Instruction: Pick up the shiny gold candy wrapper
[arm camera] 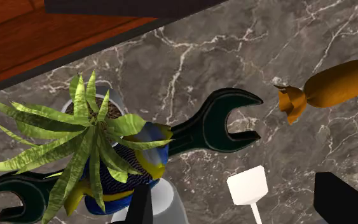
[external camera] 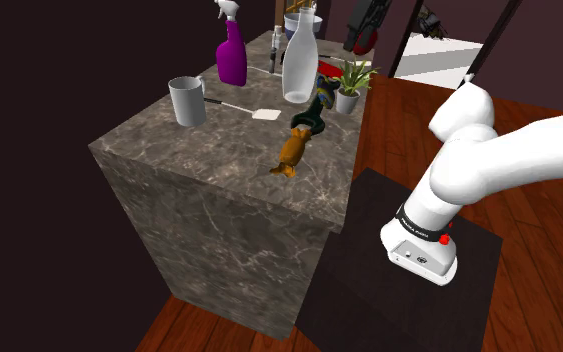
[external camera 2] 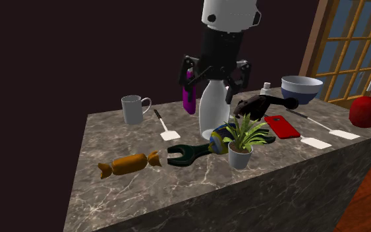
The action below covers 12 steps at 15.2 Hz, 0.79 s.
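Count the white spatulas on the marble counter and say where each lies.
3. One spatula lies beside the mug; a second spatula and a third spatula lie beyond the red phone, at the second exterior view's right. The white bottle may hide more.

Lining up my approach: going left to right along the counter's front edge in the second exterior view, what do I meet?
Gold candy → dark wrench → potted plant

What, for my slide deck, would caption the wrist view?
Open gripper over a wrench, plant and orange-gold candy on marbled counter.
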Motion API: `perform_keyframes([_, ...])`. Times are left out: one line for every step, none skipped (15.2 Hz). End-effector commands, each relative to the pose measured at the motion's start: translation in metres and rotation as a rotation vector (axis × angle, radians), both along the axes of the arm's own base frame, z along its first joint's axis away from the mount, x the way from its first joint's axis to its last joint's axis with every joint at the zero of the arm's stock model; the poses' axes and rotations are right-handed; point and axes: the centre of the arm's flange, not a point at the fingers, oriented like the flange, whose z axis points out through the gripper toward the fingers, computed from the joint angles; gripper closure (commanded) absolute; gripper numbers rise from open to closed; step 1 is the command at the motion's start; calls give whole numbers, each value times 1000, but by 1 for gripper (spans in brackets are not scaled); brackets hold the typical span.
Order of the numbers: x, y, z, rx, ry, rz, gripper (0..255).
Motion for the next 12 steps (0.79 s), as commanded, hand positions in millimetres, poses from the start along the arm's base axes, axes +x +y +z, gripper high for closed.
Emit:
perform_keyframes([0,0,0,0,0,0,0])
perform_keyframes([-4,12,-7,-4,12,-50,0])
perform_keyframes([-7,24,-14,-8,23,-101,0])
perform_keyframes([-10,36,-21,-12,35,-151,0])
perform_keyframes([-12,48,-28,-16,47,-202,0])
perform_keyframes([-14,60,-35,-20,58,-252,0])
perform_keyframes([-15,72,-42,-24,70,-302,0])
perform_keyframes([-16,85,-50,-28,82,-353,0])
perform_keyframes([-16,97,-57,-32,94,-403,0])
perform_keyframes([-16,109,-64,-36,105,-454,0])
perform_keyframes([-15,121,-71,-40,117,-504,0])
perform_keyframes([-13,133,-79,-44,129,-555,0])
